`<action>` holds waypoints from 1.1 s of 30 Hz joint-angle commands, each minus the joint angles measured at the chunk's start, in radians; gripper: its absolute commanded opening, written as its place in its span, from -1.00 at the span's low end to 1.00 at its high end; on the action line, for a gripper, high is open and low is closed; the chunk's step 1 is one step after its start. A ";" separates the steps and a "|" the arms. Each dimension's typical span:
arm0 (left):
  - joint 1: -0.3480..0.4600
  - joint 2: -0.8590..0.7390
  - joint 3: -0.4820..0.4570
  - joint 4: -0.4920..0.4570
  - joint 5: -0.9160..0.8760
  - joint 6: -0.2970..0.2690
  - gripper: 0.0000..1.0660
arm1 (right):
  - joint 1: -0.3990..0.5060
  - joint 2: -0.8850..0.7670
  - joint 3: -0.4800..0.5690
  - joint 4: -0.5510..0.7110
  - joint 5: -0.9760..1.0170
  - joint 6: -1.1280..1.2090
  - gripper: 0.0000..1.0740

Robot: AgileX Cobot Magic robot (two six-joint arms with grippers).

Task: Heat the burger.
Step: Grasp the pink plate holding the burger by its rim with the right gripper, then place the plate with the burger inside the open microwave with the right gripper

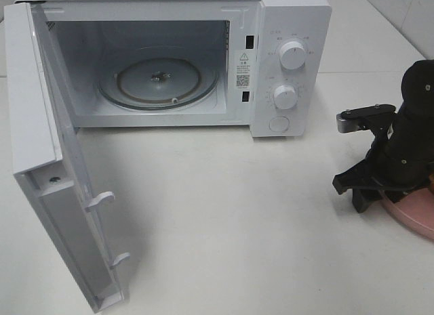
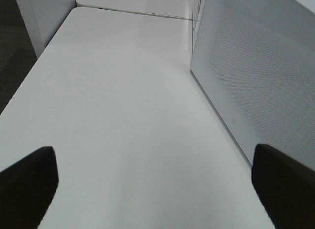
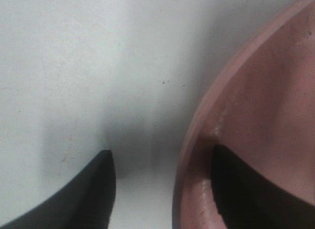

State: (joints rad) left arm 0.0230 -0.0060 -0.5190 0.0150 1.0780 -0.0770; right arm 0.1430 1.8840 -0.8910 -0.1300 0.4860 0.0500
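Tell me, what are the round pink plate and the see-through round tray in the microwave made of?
The round pink plate looks like glazed ceramic or maybe hard plastic: smooth, with a wet-looking shine at its rim. The clear round tray in the white microwave looks like glass: see-through and glinting.

Warning-triangle sticker (image 1: 243, 68) with QR code on microwave (image 1: 291, 17) front, lettering illegible

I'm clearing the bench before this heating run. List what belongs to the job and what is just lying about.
Job:
- microwave, door open
- turntable
- pink plate
- right gripper, jaws either side of the plate's rim
- burger, on the plate, only its edge in view

Lying about:
- no loose things show
- left gripper, open, above the table beside the microwave
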 commanded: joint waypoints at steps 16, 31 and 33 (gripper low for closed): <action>-0.001 -0.015 0.002 -0.002 -0.010 -0.001 0.88 | 0.011 -0.001 -0.001 -0.084 0.012 0.057 -1.00; -0.001 -0.015 0.002 -0.002 -0.010 -0.001 0.88 | 0.161 -0.031 0.000 -0.374 0.160 0.364 -1.00; -0.001 -0.015 0.002 -0.002 -0.010 -0.001 0.88 | 0.171 -0.035 0.002 -0.388 0.169 0.379 -1.00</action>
State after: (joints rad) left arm 0.0230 -0.0060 -0.5190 0.0150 1.0780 -0.0770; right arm 0.3090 1.8620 -0.8890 -0.4830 0.6370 0.4100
